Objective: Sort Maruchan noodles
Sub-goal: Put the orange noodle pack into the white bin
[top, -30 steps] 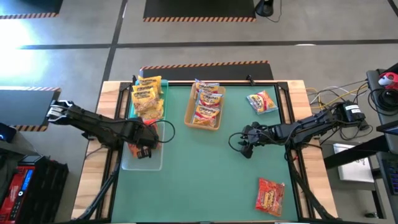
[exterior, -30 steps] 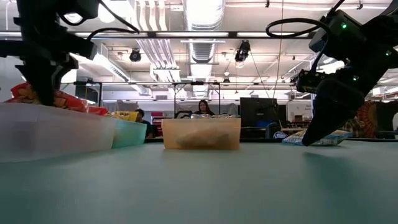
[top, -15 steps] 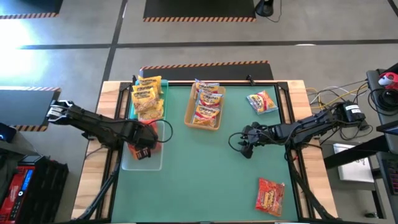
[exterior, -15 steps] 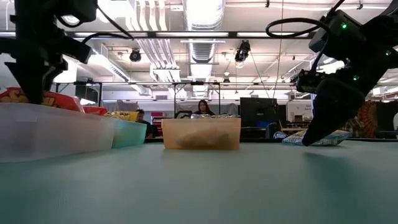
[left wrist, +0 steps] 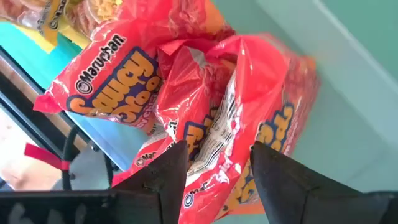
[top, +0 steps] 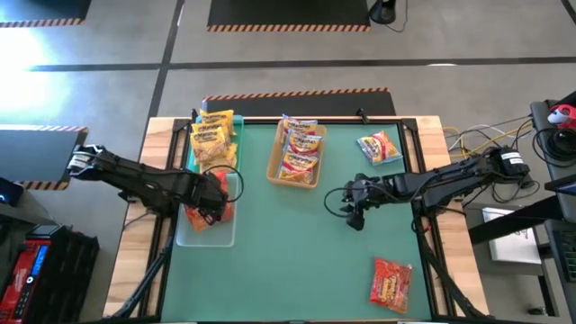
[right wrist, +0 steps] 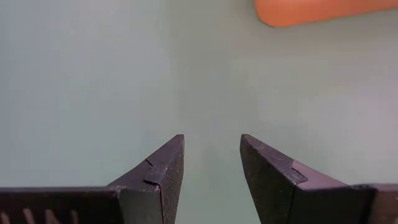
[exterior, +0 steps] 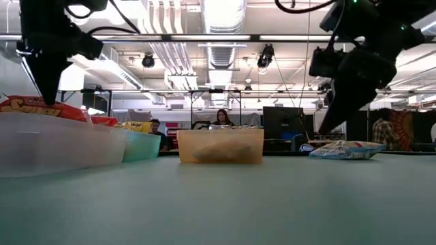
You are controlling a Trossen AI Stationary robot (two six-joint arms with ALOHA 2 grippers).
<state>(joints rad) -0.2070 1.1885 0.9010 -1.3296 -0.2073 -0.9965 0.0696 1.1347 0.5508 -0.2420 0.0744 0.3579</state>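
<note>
Grey floor [top: 270, 54], hazard-tape strips [top: 297, 92], ceiling ducts [exterior: 221, 17].

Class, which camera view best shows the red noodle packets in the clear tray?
The left wrist view: the red packets fill it, printing readable, beyond the left gripper. The high view shows them small and partly hidden under that gripper. The low view shows only an edge. The right wrist view shows none.
</note>
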